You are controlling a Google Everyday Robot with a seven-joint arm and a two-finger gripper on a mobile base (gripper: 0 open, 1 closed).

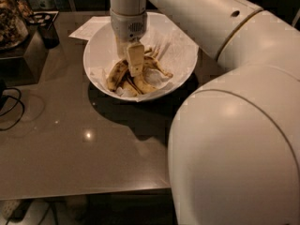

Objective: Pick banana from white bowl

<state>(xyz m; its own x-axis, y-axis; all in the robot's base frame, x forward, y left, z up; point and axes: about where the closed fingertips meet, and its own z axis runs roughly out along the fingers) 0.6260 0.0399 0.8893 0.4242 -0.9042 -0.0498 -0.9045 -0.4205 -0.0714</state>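
Dark brown desk (84,153) with a shiny top carries the white bowl (185,46), which is lined with crinkled paper. Several bananas lie inside; the banana (157,68), arched and streaked with brown, rests left of the centre. The tool (134,62) hangs down into the bowl among the fruit, just beside the banana. Whether it is wide or narrow I cannot tell.
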